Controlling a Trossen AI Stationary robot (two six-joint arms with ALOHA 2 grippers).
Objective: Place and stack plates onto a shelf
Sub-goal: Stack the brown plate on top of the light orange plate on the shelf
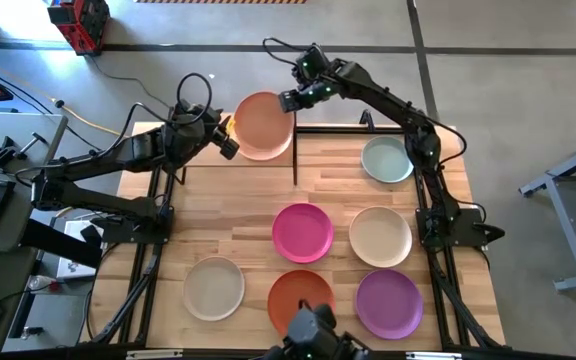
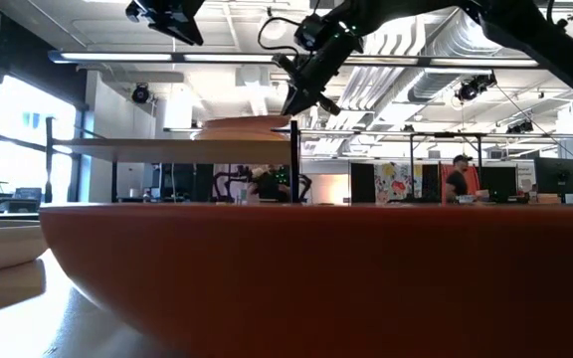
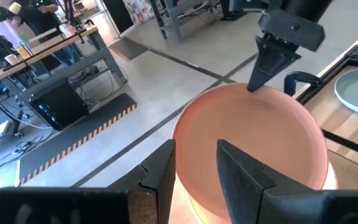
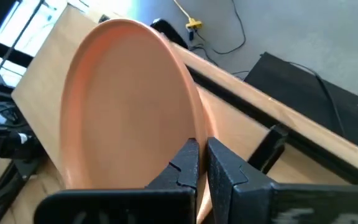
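Note:
A peach plate point(image 1: 263, 125) is held tilted over the right end of the light-wood shelf point(image 2: 157, 149). A paler plate rim point(image 3: 329, 177) shows under it. My right gripper point(image 1: 290, 101) is shut, and its tips pinch the plate's far right rim. My left gripper point(image 1: 230, 143) hangs above the plate's left rim with a narrow gap between its fingers. In the left wrist view the plate point(image 3: 253, 143) shows beyond that gap. In the low view my left gripper point(image 2: 192, 35) is well above the plate point(image 2: 242, 127). My right gripper's shut fingertips point(image 4: 191, 149) pinch the peach plate's rim point(image 4: 191, 127) on its far right side. They slant down from the table's far right. Part of the rim shows between the fingers. The plate is held tilted above the shelf.
On the table lie a pale green plate point(image 1: 386, 160), a magenta one point(image 1: 302, 232), a cream one point(image 1: 380, 236), a beige-grey one point(image 1: 213, 288), an orange one point(image 1: 301, 297) and a purple one point(image 1: 389, 303). The shelf's black post point(image 2: 293, 159) stands beside the peach plate.

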